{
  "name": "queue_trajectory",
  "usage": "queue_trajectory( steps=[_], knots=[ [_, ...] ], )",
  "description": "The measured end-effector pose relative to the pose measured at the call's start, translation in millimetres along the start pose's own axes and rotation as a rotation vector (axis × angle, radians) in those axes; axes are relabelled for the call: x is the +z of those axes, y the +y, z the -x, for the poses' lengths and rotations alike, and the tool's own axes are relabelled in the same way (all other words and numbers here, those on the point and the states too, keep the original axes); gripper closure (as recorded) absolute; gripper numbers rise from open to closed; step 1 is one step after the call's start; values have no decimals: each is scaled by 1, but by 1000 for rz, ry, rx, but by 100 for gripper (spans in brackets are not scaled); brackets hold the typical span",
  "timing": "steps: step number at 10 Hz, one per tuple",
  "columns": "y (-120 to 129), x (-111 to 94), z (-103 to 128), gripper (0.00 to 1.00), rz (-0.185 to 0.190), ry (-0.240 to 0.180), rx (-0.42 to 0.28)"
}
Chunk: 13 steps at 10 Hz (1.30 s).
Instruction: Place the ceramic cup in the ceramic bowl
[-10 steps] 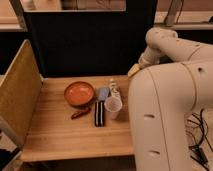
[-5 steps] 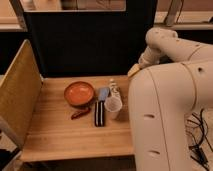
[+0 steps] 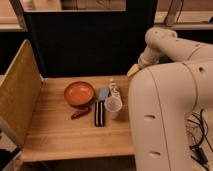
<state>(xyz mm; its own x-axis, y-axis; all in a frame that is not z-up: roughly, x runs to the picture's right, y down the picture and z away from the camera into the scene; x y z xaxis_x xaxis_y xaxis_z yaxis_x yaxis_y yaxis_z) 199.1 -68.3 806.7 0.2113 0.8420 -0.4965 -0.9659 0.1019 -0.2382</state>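
The ceramic cup (image 3: 113, 106) is small, white and tapered, and stands upright on the wooden table (image 3: 60, 135) near the right side. The ceramic bowl (image 3: 78, 93), orange-red inside with a darker rim, sits left of the cup, apart from it, and holds nothing. My white arm (image 3: 165, 100) fills the right of the view, and its forearm bends down to a tan part (image 3: 133, 70) above the table's right edge. My gripper is that tan part, right of the cup.
A small slim white bottle (image 3: 113, 89) and a blue object (image 3: 103, 93) stand just behind the cup. A black bar (image 3: 99, 113) lies left of the cup, and a red object (image 3: 80, 114) in front of the bowl. A yellow panel (image 3: 17, 95) walls the left, a dark panel (image 3: 80, 45) the back.
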Motion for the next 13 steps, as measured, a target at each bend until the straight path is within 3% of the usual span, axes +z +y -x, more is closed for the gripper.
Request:
queue_trajectory(
  steps=[2,4,5,8,12,13],
  knots=[
    [34,-10,-9,20,0,-1,-125],
    [66,-19,-34,20,-37,-13,-270],
    [76,-19,-46,20,-53,-19,-305],
    [97,-11,-72,20,-72,-22,-356],
    [102,-1,-73,20,-76,-13,-380],
    [116,16,-73,20,-60,7,-418]
  ],
)
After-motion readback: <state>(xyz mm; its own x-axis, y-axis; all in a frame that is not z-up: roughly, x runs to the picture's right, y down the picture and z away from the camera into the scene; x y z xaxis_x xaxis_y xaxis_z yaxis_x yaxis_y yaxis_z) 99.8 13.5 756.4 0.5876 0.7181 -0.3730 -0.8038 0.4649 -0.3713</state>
